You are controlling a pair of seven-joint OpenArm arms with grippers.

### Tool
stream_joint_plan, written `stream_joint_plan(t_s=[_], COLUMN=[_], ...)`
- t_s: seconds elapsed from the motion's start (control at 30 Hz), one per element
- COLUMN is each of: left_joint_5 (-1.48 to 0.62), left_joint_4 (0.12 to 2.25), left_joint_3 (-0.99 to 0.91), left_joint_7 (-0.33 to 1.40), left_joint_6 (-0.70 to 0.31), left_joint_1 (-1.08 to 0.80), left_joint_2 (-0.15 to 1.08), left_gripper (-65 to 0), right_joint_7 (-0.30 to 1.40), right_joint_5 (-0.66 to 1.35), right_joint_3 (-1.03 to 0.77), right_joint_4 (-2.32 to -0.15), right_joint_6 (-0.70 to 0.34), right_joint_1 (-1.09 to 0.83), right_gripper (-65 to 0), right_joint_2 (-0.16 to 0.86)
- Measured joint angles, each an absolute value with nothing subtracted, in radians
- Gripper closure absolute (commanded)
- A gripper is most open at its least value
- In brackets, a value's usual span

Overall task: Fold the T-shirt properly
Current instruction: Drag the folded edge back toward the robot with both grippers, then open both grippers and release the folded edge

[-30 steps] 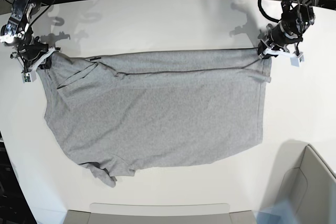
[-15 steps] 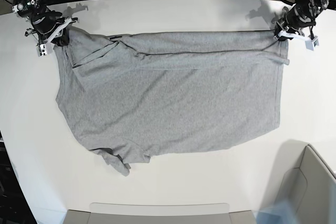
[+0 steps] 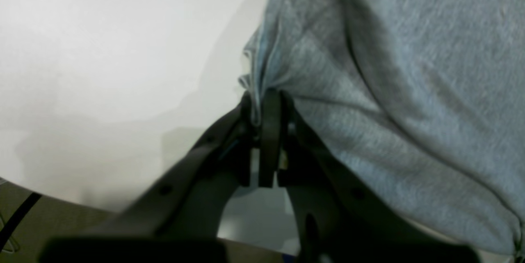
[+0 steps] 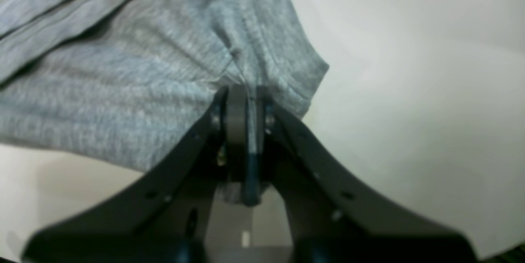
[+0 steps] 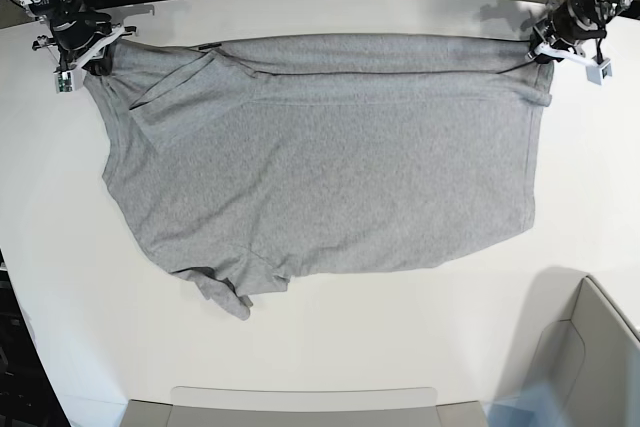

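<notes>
I had the T-shirt (image 5: 320, 157) spread plain side up across the white surface (image 5: 330, 337), its far edge stretched in a line between my two tools. My left tool (image 5: 553, 47) was nipped tight on the corner of the hem at the far edge, on the right of the base view; in the left wrist view the cloth (image 3: 389, 90) bunched into the closed jaws of that tool (image 3: 262, 109). My right tool (image 5: 88, 55) was clamped just as tight on the shoulder end, on the left of the base view, and the right wrist view showed a pleat of fabric (image 4: 143, 82) pinched in it (image 4: 246, 99).

I judged the cloth light, soft and limp, with no stiffness of its own: it would sag wherever I did not hold it, and it would drag on the surface more than slide. One sleeve (image 5: 225, 292) lay crumpled at the near left corner, which bore that out. It was not fragile, but a thin pinch could slip out under a pull. The seamed places, hem corners and shoulder seams, looked the best to hold, since the doubled cloth gives the jaws more to bite.
</notes>
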State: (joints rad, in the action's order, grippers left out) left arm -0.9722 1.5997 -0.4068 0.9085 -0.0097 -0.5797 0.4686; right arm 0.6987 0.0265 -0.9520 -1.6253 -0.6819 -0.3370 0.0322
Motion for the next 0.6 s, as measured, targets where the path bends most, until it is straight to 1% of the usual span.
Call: stream_joint_plan(t_s=[0.2, 0.27, 0.37, 0.4, 0.47, 0.6], left_joint_5=[-0.978, -0.967, -0.935, -0.935, -0.929, -0.928], left_joint_4=[1.600, 1.614, 1.693, 1.721, 1.770, 1.786], left_joint_3=[-0.402, -0.402, -0.402, -0.402, -0.402, -0.402], left_joint_7=[0.942, 0.968, 0.994, 0.990, 0.992, 0.994], left_joint_6=[-0.009, -0.006, 0.015, 0.014, 0.018, 0.019], left_joint_1=[-0.579, -0.576, -0.581, -0.585, -0.591, -0.587], left_joint_2=[0.502, 0.504, 0.503, 0.501, 0.501, 0.501], left_gripper=[-0.3, -8.1, -19.4, -22.5, -26.8, -26.4], right_joint_7=[0.724, 0.739, 0.768, 0.773, 0.778, 0.781], right_joint_5=[-0.009, -0.025, -0.058, -0.060, -0.071, -0.079], right_joint_3=[-0.952, -0.952, -0.952, -0.952, -0.953, -0.956], right_joint_4=[-1.654, -1.673, -1.705, -1.710, -1.713, -1.716], right_joint_6=[-0.682, -0.682, -0.682, -0.682, -0.682, -0.682], right_joint_1=[-0.323, -0.321, -0.325, -0.327, -0.327, -0.318], right_gripper=[-3.6, -3.6, -4.1, -5.3, -10.3, -21.3], right_joint_2=[0.024, 0.014, 0.009, 0.010, 0.011, 0.011])
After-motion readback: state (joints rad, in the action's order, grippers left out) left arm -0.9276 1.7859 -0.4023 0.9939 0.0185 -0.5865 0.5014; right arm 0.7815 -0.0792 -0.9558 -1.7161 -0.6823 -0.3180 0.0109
